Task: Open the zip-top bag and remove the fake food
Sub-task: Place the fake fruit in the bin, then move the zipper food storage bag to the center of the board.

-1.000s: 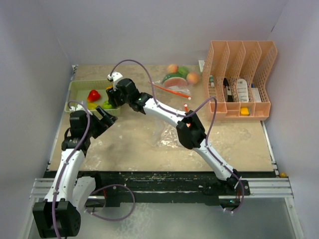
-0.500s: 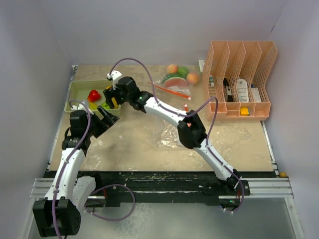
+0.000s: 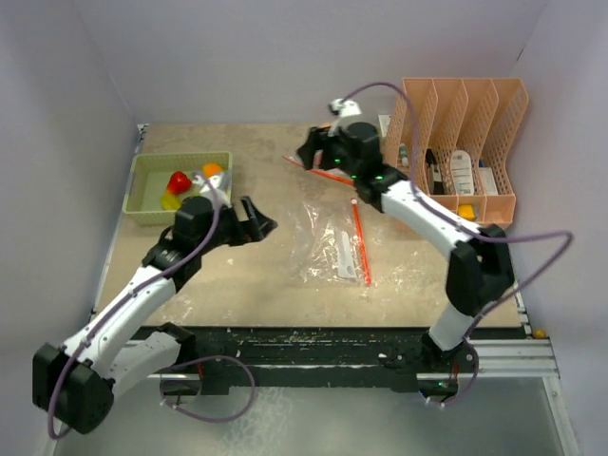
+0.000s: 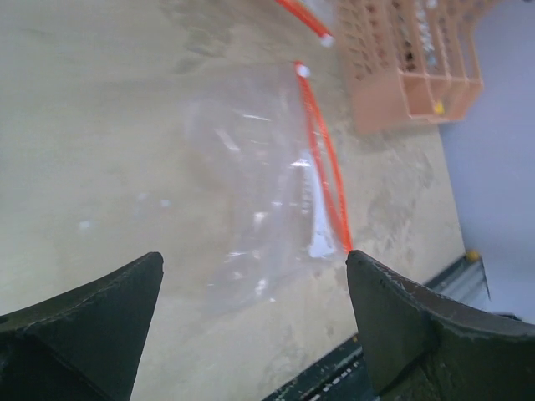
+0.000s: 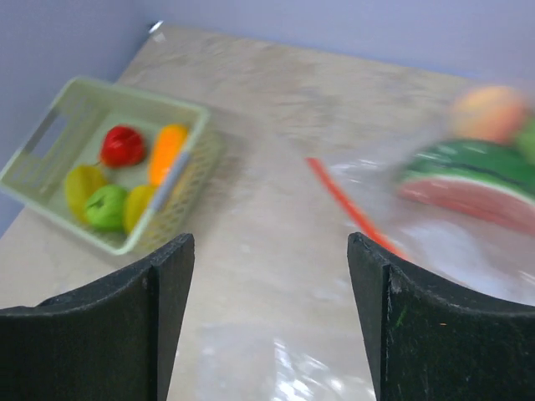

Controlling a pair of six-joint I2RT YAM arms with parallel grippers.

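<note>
A clear zip-top bag [image 3: 328, 245] with an orange zip strip [image 3: 360, 242] lies flat in the middle of the table, also in the left wrist view [image 4: 251, 167]. My left gripper [image 3: 258, 224] hangs open just left of it, nothing between its fingers [image 4: 255, 267]. At the back, my right gripper [image 3: 312, 152] is open and empty [image 5: 272, 242] above the table. Ahead of it, a watermelon slice [image 5: 472, 180] and a peach piece [image 5: 489, 110] of fake food lie in a second clear bag [image 5: 443, 246]. More fake food, red [image 5: 123, 144], orange [image 5: 167, 146], yellow [image 5: 79, 184] and green [image 5: 107, 206], sits in a green basket [image 3: 152, 204].
A peach-coloured file rack [image 3: 461, 152] with white bottles and a small orange block stands at the back right. The green basket [image 5: 125, 96] is at the back left, near the left wall. Grey walls close in both sides and the back.
My right arm has swung from over the green basket to the back middle of the table. My left arm has reached rightward toward the flat bag.
</note>
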